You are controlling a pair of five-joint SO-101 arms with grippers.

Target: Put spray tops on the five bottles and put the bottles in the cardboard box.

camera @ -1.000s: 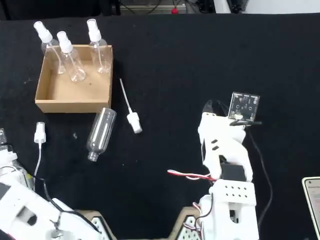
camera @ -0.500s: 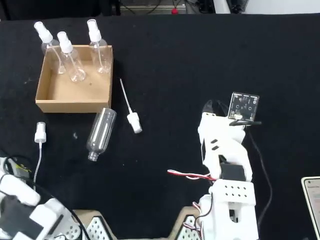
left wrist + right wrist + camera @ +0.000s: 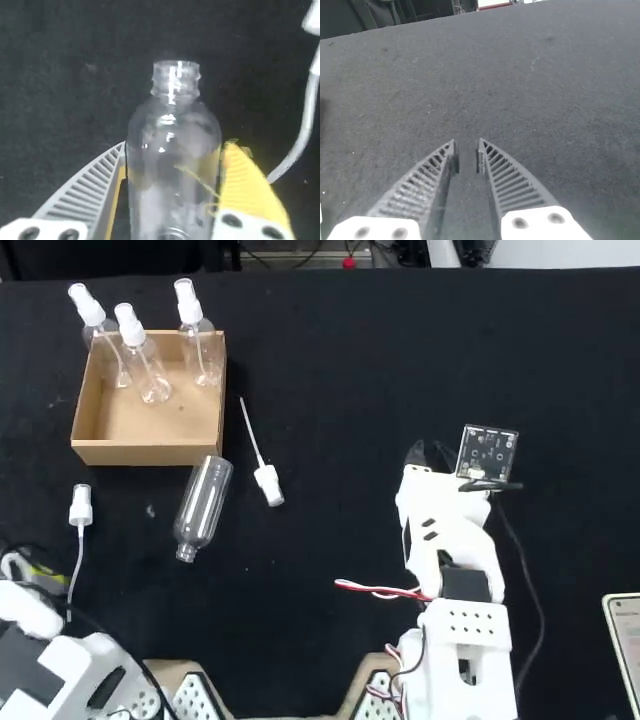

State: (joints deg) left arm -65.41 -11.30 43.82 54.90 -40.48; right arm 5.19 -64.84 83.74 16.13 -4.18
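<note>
Three capped bottles [image 3: 140,355] stand in the cardboard box [image 3: 150,452]. Just beside its front corner, a bare bottle [image 3: 201,508] lies on the bench [image 3: 400,340]. One spray top [image 3: 266,483] lies near that corner, and a second spray top [image 3: 80,508] near the other front corner. The left tool [image 3: 176,146] is open around a topless bottle [image 3: 172,170]. The right tool [image 3: 466,155], well apart from the box, is nearly closed and empty.

Five bottles [image 3: 200,508], two loose tops [image 3: 268,483] (one box [image 3: 145,452]).

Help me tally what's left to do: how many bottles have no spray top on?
2. One bottle lies on its side on the table just outside the cardboard box; the second bottle, neck bare, lies between the left hand's open fingers.
</note>
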